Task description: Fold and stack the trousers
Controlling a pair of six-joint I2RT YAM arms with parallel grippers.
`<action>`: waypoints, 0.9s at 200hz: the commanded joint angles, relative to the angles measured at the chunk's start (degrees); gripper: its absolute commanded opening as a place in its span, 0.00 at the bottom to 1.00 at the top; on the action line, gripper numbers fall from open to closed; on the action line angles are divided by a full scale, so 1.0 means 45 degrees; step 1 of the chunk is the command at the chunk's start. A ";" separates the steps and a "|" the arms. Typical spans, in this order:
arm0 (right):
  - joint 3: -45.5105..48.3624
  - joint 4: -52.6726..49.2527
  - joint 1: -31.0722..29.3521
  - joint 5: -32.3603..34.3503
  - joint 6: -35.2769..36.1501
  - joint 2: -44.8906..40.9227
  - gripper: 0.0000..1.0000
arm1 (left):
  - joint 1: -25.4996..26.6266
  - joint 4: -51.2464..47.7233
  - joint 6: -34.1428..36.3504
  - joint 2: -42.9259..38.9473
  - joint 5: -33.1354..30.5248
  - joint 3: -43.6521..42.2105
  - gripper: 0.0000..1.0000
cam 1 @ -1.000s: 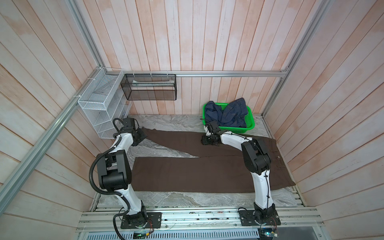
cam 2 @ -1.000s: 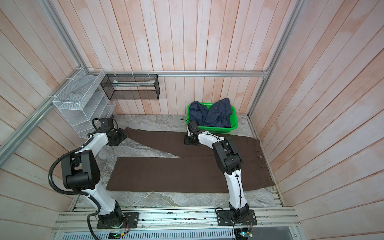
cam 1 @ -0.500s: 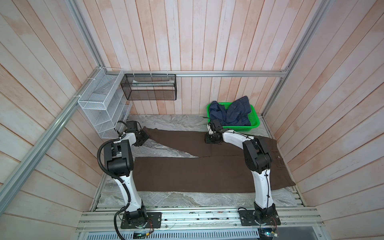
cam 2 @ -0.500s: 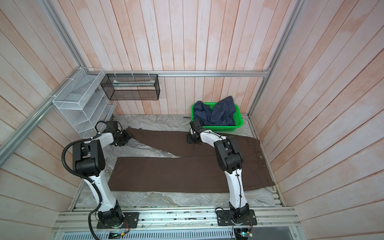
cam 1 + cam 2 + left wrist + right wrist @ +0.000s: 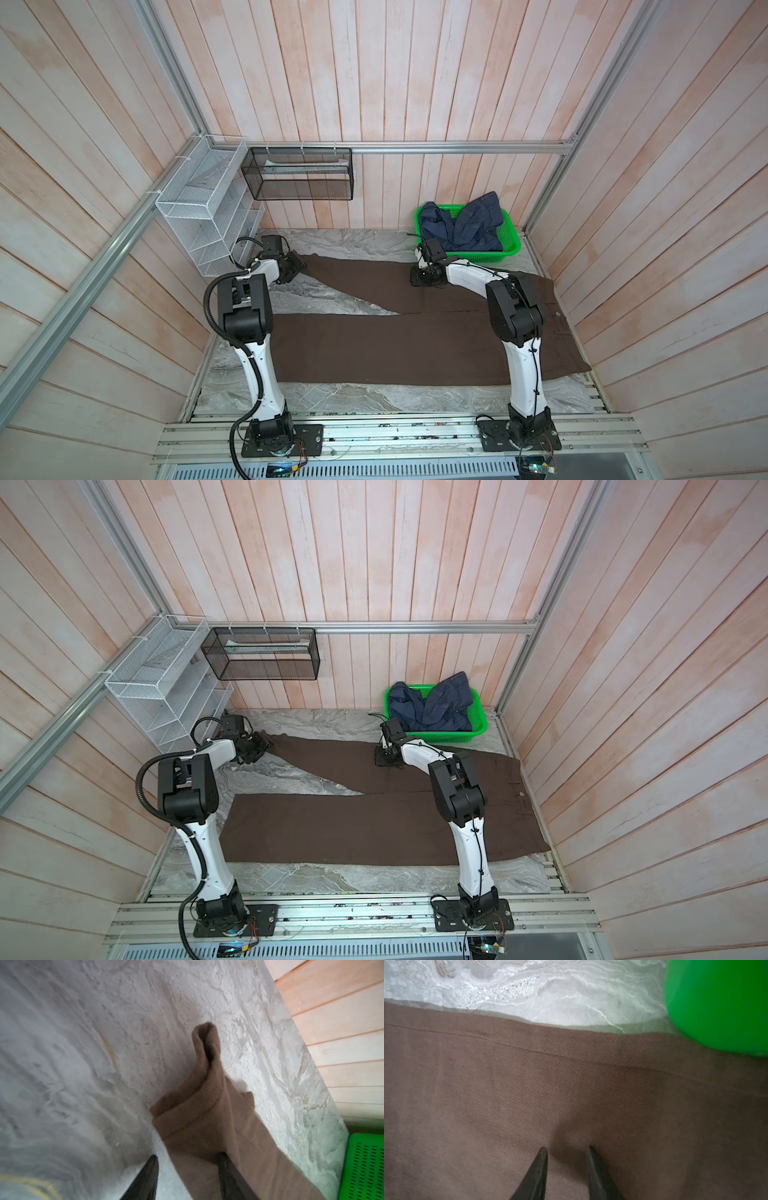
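The trousers (image 5: 415,345) are laid flat on the table (image 5: 332,399), and no fold or stack is made yet. The far leg's hem is straddled by the left gripper (image 5: 187,1159) and its middle is touched by the right gripper (image 5: 566,1149). Both are spread.

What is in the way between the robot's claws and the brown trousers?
Nothing I can see. The left claw is open with the far leg end of the trousers between its jaws. The right claw is down on that leg. The green basket sits beside it, not between.

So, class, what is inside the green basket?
A crumpled navy denim garment fills the green basket. Its floor, and anything under the denim, is hidden.
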State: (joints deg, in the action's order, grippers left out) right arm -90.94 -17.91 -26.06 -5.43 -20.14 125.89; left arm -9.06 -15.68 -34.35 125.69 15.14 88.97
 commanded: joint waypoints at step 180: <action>0.0880 -0.0407 -0.0466 -0.0316 0.0052 -0.1424 0.33 | 0.3044 -0.8457 0.1648 -0.4260 -0.4808 0.2160 0.00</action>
State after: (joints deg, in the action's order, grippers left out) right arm -88.16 -18.59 -27.73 -6.33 -20.12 122.63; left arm 1.65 -42.96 -28.95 101.89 0.38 90.06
